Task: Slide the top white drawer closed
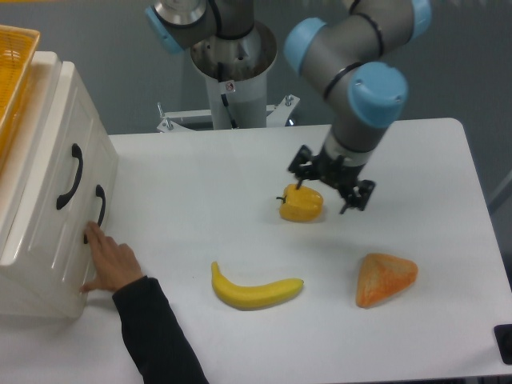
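Note:
The top white drawer (56,152) sits in the cream cabinet at the far left, its front panel level with the lower front and its curved black handle (70,176) facing right. My gripper (330,184) hangs far from it, right of the table's middle, just above and behind a yellow pepper (302,203). Its black fingers (299,170) are spread apart with nothing between them.
A person's hand (112,264) in a dark sleeve rests against the cabinet's lower front, below the second black handle (97,212). A banana (254,291) and an orange triangular toy (386,278) lie near the front. A yellow woven basket (12,72) sits on the cabinet.

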